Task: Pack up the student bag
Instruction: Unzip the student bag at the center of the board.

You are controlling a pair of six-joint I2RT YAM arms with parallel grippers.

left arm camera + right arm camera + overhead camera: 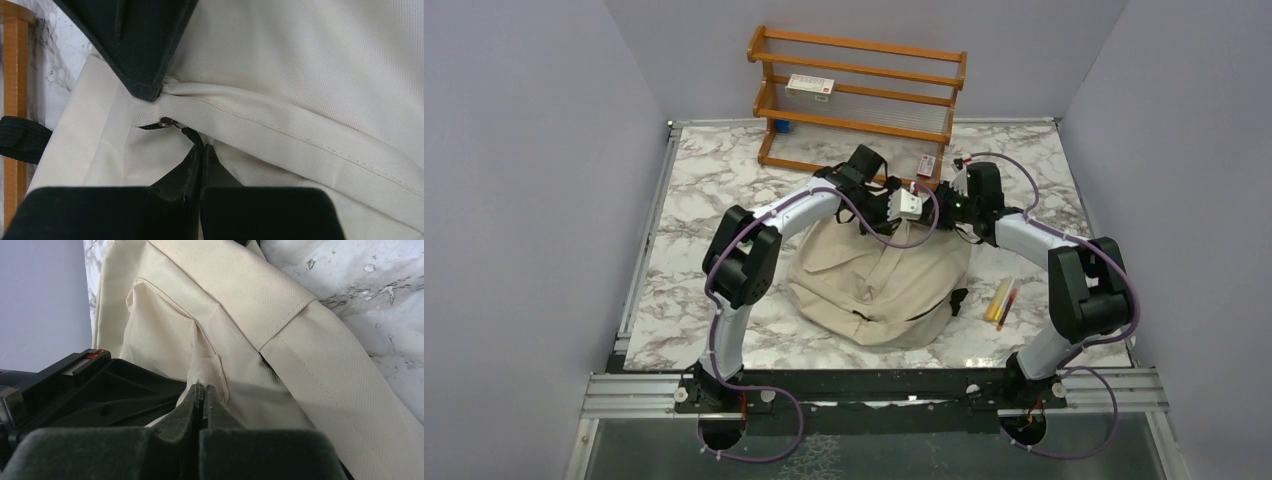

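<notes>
Pale lilac walls [514, 180] on three sides — white, grey-veined marble tabletop [694, 200] between them, orange wooden rack [864, 122] at the far edge (against the back wall), soft even light.

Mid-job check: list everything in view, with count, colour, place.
bag: one, beige, black straps, table centre
zip pull: one, metal ring, black cord, on the bag
rack: one, brown wood, table's back
box: one, white and red, rack's upper shelf
small box: one, red and white, rack's lower right end
blue item: one, blue, shelf below the box, left
pens: at least two, yellow and red, right of bag
table: one, white marble
left gripper: one, black, shut on zip pull
right gripper: one, black, shut on bag fabric
</notes>
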